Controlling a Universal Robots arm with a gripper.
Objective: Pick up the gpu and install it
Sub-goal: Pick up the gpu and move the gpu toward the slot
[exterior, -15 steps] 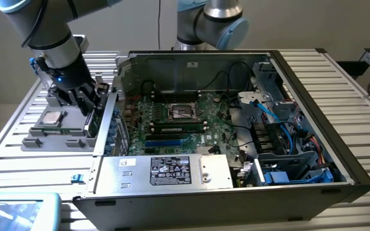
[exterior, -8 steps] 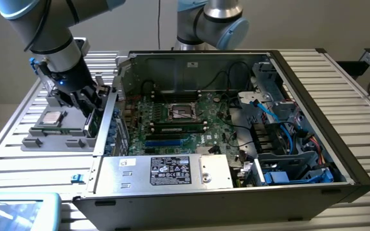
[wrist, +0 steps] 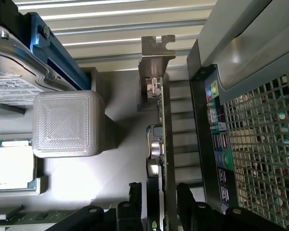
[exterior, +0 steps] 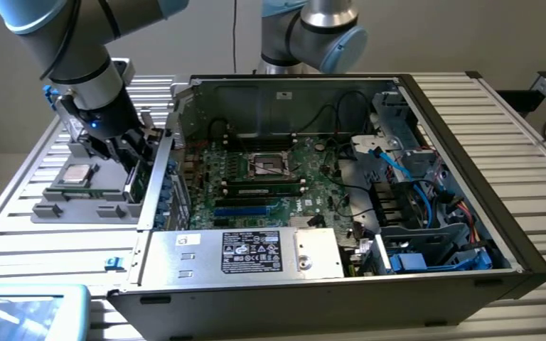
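Observation:
The gpu [wrist: 160, 144] stands on its edge in a grey holder [exterior: 83, 193] on the exterior view's left, just outside the open computer case [exterior: 463, 177]. In the wrist view I see it edge-on, with its thin silver end bracket [wrist: 156, 60] at the far end and a black cooler on one face. My gripper [exterior: 131, 158] has come down over the card. It is open [wrist: 159, 186], with one black finger [wrist: 135, 197] on each side of the card and a thin gap on both sides. The green motherboard [exterior: 254, 177] lies inside the case.
The holder also carries a silver hard drive [wrist: 9, 72] in a blue bracket, a grey cube block [wrist: 65, 122], a CPU [wrist: 12, 166] and a memory stick [wrist: 33, 216]. The case's perforated rear wall [wrist: 260, 144] stands close beside the card. A second arm [exterior: 311, 35] stands behind the case.

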